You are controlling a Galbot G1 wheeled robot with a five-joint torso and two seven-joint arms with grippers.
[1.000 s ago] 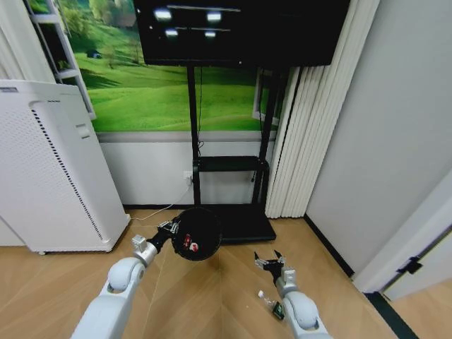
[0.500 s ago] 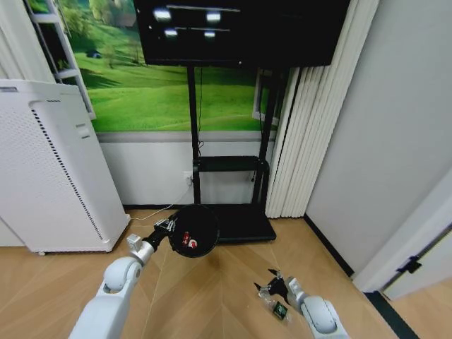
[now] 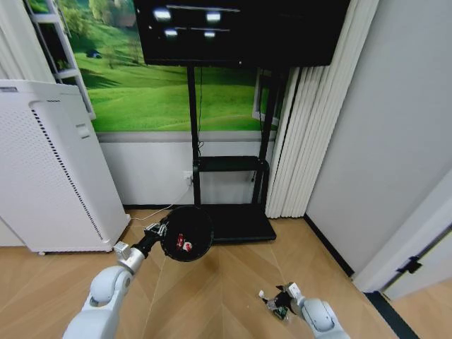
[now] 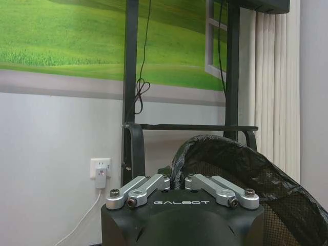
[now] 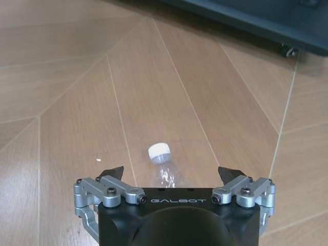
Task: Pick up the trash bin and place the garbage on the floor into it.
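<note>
Left gripper [image 3: 157, 232] is holding the trash bin [image 3: 186, 233] up off the floor, fingers closed on the near part of its rim; the bin is tipping toward the camera in the head view, its round mouth facing up and back. In the left wrist view the bin's black liner and mesh wall [image 4: 241, 174] are sitting just ahead of the closed finger links, pressed against them. Two red-and-white wrappers [image 3: 187, 242] are lying inside the bin, on its bottom, just beyond the left gripper's fingertips.

Right gripper [image 3: 284, 295] is hanging low over the wooden floor [image 3: 212, 296], near the bottom edge of the head view, well apart from the left gripper and the bin. Its fingers are standing wide open, one tip [image 5: 114, 171] on each side of the clear plastic bottle [image 5: 163, 166], and holding nothing. The bottle is lying on the floor between the open fingers, its white cap [image 5: 159, 152] pointing away from the palm and reaching past the fingertips; the body is running back under the gripper housing, so contact with the pads cannot be told. In the head view the bottle's green label [image 3: 277, 309] is showing just beside the right gripper.

Beyond both grippers, a black TV stand [image 3: 233, 169] is standing against the wall, and a tall white perforated appliance [image 3: 49, 169] is standing off past the left arm.
</note>
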